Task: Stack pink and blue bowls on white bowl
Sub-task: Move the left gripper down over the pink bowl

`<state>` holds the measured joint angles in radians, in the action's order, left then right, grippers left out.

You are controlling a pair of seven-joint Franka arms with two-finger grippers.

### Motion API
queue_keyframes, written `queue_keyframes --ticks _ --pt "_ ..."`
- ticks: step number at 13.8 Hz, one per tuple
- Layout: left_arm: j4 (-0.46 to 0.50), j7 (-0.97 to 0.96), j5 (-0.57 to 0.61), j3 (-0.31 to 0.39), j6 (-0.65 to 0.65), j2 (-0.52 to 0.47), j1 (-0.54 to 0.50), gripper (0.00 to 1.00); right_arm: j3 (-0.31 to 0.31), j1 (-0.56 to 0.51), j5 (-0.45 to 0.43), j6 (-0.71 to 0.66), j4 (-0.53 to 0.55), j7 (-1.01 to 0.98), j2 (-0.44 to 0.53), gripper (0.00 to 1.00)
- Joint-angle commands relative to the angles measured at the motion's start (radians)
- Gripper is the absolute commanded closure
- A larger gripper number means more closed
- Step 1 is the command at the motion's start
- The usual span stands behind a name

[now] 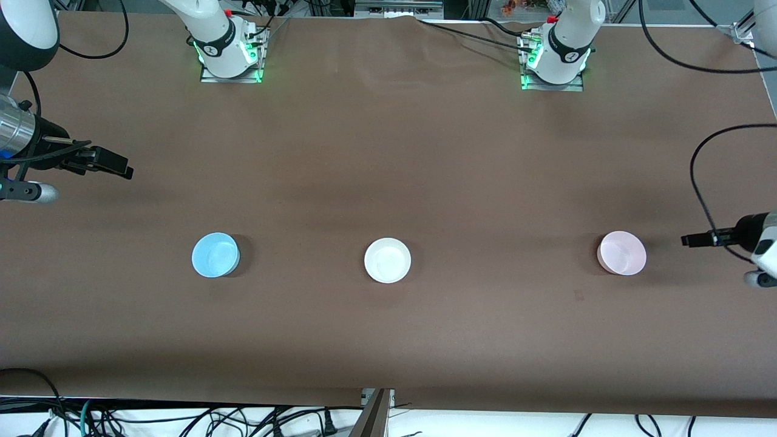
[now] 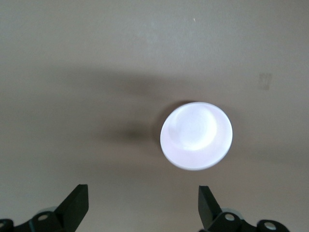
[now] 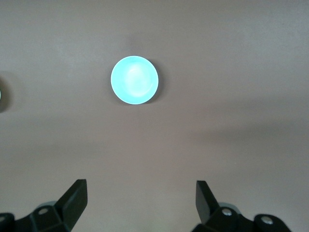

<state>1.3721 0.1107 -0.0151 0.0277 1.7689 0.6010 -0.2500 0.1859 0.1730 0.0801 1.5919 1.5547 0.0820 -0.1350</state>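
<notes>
both of my claws hang spread wide with nothing between the fingers — my left gripper [image 2: 142, 205] is up over the table's [image 1: 388, 152] left-arm end, close by the pink bowl [image 1: 622, 253], and my right gripper [image 3: 141, 203] is up over the right-arm end, well apart from the blue bowl [image 1: 215, 255]. three bowls sit upright in one row on the brown cloth, well apart from each other — the white bowl [image 1: 387, 260] stands between the other two. each bowl is empty and unstacked. both arm bases stand at the table's edge farthest from the front camera.
</notes>
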Motion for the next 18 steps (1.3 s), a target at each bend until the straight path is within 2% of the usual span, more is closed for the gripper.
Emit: queue_keyframes --ticks 1,8,11,15,16,18 --pt "0.001 0.032 0.000 -0.003 0.064 0.054 -0.005 0.00 -0.003 -0.001 -0.010 -0.009 0.002 -0.005 0.012 0.00" --pt "0.234 0.047 -0.037 -0.006 0.346 0.057 -0.011 0.00 -0.002 -0.001 -0.010 -0.009 0.002 -0.005 0.012 0.01" --pt "0.365 0.047 -0.048 -0.006 0.476 0.017 -0.002 0.00 -0.003 -0.001 -0.010 -0.009 0.002 -0.005 0.012 0.01" --pt "0.455 0.046 -0.074 -0.006 0.504 -0.033 0.006 0.00 -0.003 -0.001 -0.010 -0.009 0.002 -0.005 0.011 0.01" --pt "0.465 0.046 -0.074 -0.006 0.504 -0.046 0.012 0.08 -0.002 -0.001 -0.010 -0.009 0.002 -0.004 0.011 0.01" --pt "0.466 0.046 -0.074 -0.006 0.503 -0.052 0.015 0.44 -0.003 -0.001 -0.010 -0.009 0.002 -0.005 0.011 0.01"
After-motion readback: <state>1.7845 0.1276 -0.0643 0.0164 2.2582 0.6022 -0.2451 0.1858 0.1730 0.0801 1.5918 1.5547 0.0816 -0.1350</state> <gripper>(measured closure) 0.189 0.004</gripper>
